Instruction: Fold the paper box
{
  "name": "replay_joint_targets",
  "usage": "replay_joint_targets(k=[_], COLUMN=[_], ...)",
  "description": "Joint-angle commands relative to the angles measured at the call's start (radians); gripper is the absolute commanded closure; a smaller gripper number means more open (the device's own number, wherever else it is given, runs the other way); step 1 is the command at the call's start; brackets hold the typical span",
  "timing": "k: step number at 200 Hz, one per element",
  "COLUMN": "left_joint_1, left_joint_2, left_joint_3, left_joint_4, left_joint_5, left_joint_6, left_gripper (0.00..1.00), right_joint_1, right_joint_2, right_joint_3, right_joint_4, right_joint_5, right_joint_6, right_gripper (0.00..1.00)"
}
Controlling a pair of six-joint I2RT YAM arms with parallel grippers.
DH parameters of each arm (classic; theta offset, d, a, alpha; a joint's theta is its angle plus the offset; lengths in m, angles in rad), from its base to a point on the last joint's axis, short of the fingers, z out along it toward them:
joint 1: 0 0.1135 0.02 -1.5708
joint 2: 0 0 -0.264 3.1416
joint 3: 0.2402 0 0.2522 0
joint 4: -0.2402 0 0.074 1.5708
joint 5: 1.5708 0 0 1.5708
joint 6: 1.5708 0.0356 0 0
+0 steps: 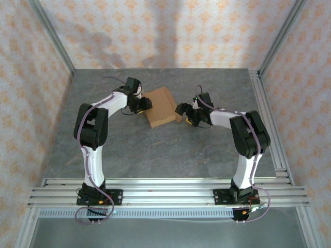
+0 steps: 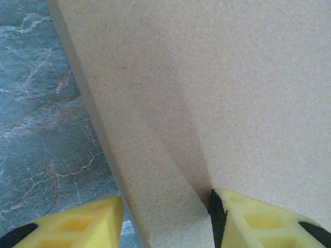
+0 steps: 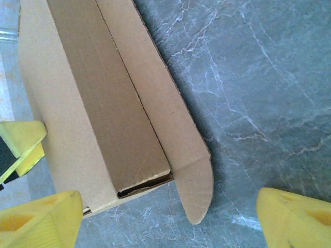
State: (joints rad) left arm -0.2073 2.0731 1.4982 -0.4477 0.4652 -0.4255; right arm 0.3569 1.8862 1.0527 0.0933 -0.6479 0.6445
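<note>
The paper box [image 1: 160, 106] is plain brown cardboard, partly folded, lying mid-table. My left gripper [image 1: 144, 105] is at its left side. In the left wrist view the yellow fingers [image 2: 258, 219] straddle an upright cardboard wall [image 2: 155, 155], and the left gripper [image 2: 165, 227] is part open. My right gripper [image 1: 181, 111] is at the box's right side. From the right wrist, the right gripper [image 3: 168, 222] stands wide open, apart from the cardboard. The box's near corner [image 3: 129, 170] and a rounded tab flap [image 3: 196, 191] lie ahead of and between its fingers, the flap raised off the table.
The grey marbled tabletop [image 1: 170, 155] surrounds the box. Patterned walls with metal frame posts [image 1: 51, 36] close in the back and sides. A rail [image 1: 165, 188] runs along the near edge under the arm bases. Another yellow finger [image 3: 20, 142] shows at the box's far side.
</note>
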Motion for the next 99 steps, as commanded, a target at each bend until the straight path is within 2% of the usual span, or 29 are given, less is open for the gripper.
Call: replay_joint_targets(k=[1, 50, 83, 93, 99], left_joint_1=[0.003, 0.003, 0.003, 0.002, 0.004], left_joint_2=[0.063, 0.058, 0.058, 0.057, 0.058], left_joint_3=[-0.009, -0.007, -0.009, -0.012, -0.013], left_joint_4=[-0.107, -0.114, -0.121, -0.120, -0.118], left_joint_5=[-0.048, -0.046, -0.049, -0.047, -0.042], left_joint_6=[0.012, 0.026, 0.033, 0.033, 0.031], left_gripper=[0.52, 0.52, 0.52, 0.53, 0.57], right_joint_1=[0.030, 0.060, 0.056, 0.053, 0.053], right_joint_2=[-0.013, 0.045, 0.066, 0.067, 0.067], right_joint_3=[-0.029, 0.016, 0.064, 0.064, 0.063], right_joint_4=[0.114, 0.161, 0.093, 0.096, 0.106], right_joint_5=[0.021, 0.044, 0.116, 0.133, 0.134], right_joint_6=[0.118, 0.159, 0.112, 0.115, 0.123], right_gripper=[0.15, 0.17, 0.18, 0.18, 0.18])
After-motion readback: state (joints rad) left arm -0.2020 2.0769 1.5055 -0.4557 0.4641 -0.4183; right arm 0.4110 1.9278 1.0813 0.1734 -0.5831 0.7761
